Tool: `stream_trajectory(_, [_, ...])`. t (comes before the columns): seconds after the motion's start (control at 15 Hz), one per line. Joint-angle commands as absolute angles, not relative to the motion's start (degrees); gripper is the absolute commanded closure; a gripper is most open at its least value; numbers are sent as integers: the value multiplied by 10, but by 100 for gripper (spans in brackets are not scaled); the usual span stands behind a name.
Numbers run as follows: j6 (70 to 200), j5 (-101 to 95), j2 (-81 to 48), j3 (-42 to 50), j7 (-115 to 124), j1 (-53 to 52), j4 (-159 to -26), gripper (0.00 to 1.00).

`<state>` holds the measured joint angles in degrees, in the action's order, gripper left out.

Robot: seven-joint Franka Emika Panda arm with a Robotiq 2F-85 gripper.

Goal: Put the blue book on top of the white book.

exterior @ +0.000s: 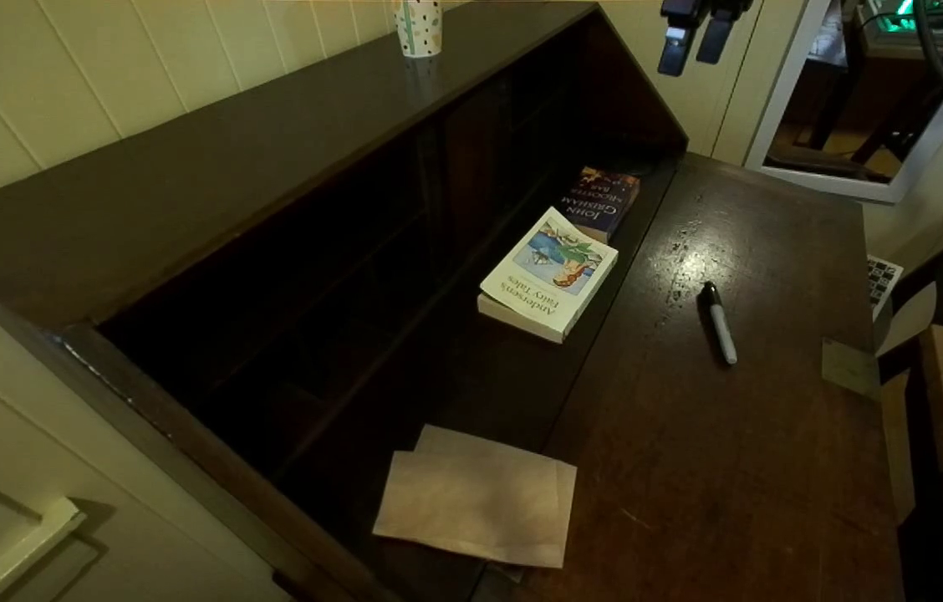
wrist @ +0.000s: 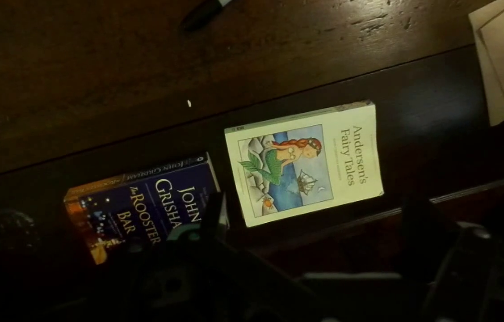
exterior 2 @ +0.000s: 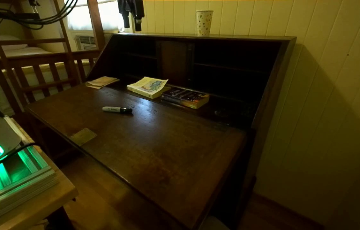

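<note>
The blue book, dark navy with an orange end, lies flat at the back of the desk in both exterior views (exterior: 597, 205) (exterior 2: 180, 95). The white book with a blue-green picture lies flat beside it (exterior: 553, 272) (exterior 2: 146, 85), its cover slightly lifted at one corner. The wrist view shows the blue book (wrist: 144, 192) and the white book (wrist: 301, 165) with a narrow gap between them. My gripper (exterior: 695, 57) (exterior 2: 132, 26) is raised well above the desk, open and empty. In the wrist view my gripper's (wrist: 317, 219) left finger covers part of the blue book.
A marker (exterior: 721, 322) lies on the desk front. Beige paper sheets (exterior: 480, 502) lie beyond the white book. Dark shelves (exterior 2: 231, 70) and the desk's raised top (exterior: 271, 125) stand behind the books. A spotted cup (exterior 2: 204, 22) stands on that top.
</note>
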<state>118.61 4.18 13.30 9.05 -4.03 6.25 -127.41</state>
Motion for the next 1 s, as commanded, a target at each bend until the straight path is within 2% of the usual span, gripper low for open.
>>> stream_trajectory(0.0, [1227, 66, 102, 106, -72, 69, -1293, 0])
stream_trajectory(0.53, [1219, 52, 99, 101, -59, 71, -1291, 0])
stream_trajectory(0.93, [1333, 60, 8, 108, -72, 78, -1277, 0])
